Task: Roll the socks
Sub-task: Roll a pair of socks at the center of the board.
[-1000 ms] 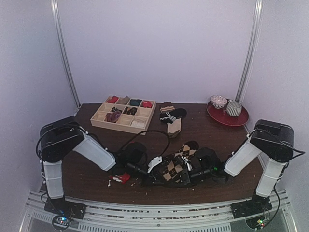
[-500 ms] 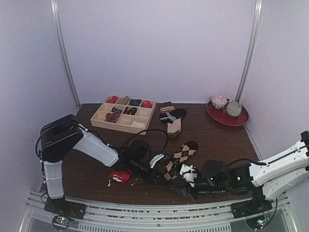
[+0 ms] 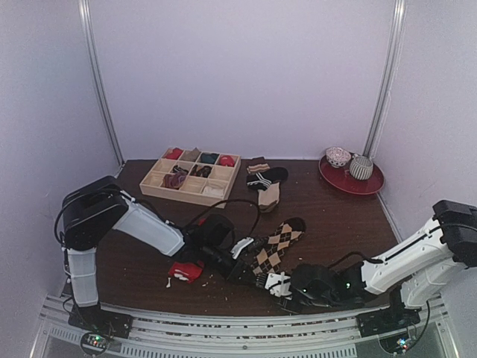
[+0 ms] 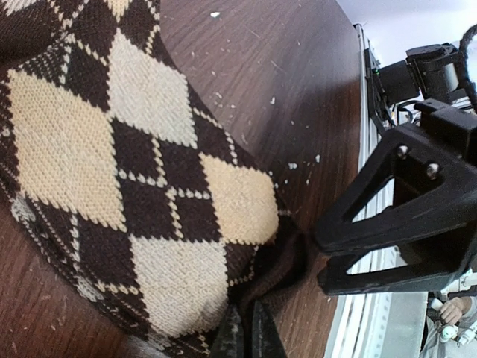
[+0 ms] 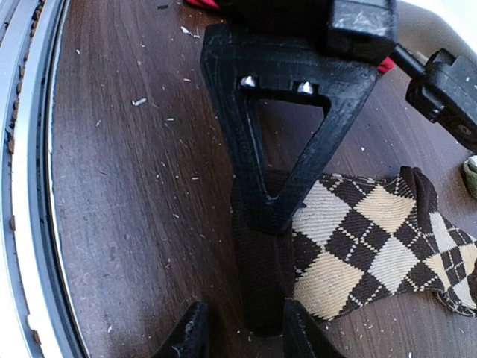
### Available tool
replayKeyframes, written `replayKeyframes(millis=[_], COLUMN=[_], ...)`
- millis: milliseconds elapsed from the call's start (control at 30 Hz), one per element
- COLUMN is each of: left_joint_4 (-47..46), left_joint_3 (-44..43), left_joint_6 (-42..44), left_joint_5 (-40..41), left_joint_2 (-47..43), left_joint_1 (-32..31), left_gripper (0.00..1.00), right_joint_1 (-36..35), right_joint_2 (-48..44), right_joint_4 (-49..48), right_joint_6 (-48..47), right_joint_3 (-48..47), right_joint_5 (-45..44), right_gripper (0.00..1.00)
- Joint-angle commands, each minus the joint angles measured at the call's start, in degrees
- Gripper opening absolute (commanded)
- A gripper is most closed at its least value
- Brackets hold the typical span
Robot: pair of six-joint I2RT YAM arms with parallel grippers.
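The brown and tan argyle sock [image 3: 277, 240] lies stretched on the dark table, toe toward the back. Its dark cuff end [image 5: 257, 291] points at the front edge. My left gripper [image 4: 246, 339] is shut, pinching that cuff, and its black finger [image 5: 276, 149] comes down onto the fabric. Facing it from the front right, my right gripper [image 5: 246, 335] is open with the cuff lying between its fingers. In the top view the left gripper [image 3: 252, 276] and the right gripper [image 3: 265, 283] nearly meet. The red sock [image 3: 186, 271] lies bunched to the left.
A wooden compartment tray [image 3: 153, 181] with rolled socks stands at the back left. A black striped sock [image 3: 266, 177] and a tan sock [image 3: 270, 196] lie beside it. A red plate [image 3: 369, 186] with two bowls is at the back right. The metal rail [image 5: 26, 224] borders the front edge.
The right gripper has let go of the bunched argyle sock, opened, and moved toward the front edge. The sock now lies straighter. The left gripper shifted slightly right, still shut.
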State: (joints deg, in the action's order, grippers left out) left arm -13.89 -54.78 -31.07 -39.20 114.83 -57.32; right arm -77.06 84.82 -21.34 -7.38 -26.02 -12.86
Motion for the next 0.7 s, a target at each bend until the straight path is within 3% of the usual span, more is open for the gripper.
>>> replayKeyframes(millis=[0, 133, 267, 400, 467, 567, 667], left_joint_4=[7.7, 7.9, 7.6, 6.7, 6.6, 3.4, -3.7], left_joint_3=[1.1, 1.0, 1.5, 2.7, 3.3, 6.1, 10.3], left_joint_6=[0.6, 1.1, 1.8, 5.3, 8.5, 13.2, 16.5], left_joint_5=[1.7, 1.5, 1.1, 3.6, 6.2, 9.0, 8.8], left_joint_2=[2.3, 2.3, 1.9, -2.5, -6.5, -13.0, -18.6], left_joint_1=[-0.2, -0.3, -0.2, -0.2, -0.2, -0.2, -0.4], left_gripper=[0.00, 0.00, 0.00, 0.00, 0.11, 0.39, 0.49], right_joint_1=[0.3, 0.9, 2.4, 5.0, 6.4, 10.6, 13.6], right_joint_2=[3.4, 6.7, 7.8, 7.6, 6.1, 5.1, 7.3], right_joint_4=[-3.3, -3.6, -2.3, 1.0, 0.4, -2.2, -3.5], right_joint_6=[-1.3, -0.6, 3.8, 12.2, 17.2, 26.9, 33.5], right_joint_3=[-2.0, -2.8, -3.3, -2.0, 0.0, 2.4, 3.0], right_joint_5=[-1.6, -2.4, -0.5, 3.1, 7.5, 19.6, 31.7], right_gripper=[0.35, 0.29, 0.02, 0.00, 0.00, 0.00, 0.00])
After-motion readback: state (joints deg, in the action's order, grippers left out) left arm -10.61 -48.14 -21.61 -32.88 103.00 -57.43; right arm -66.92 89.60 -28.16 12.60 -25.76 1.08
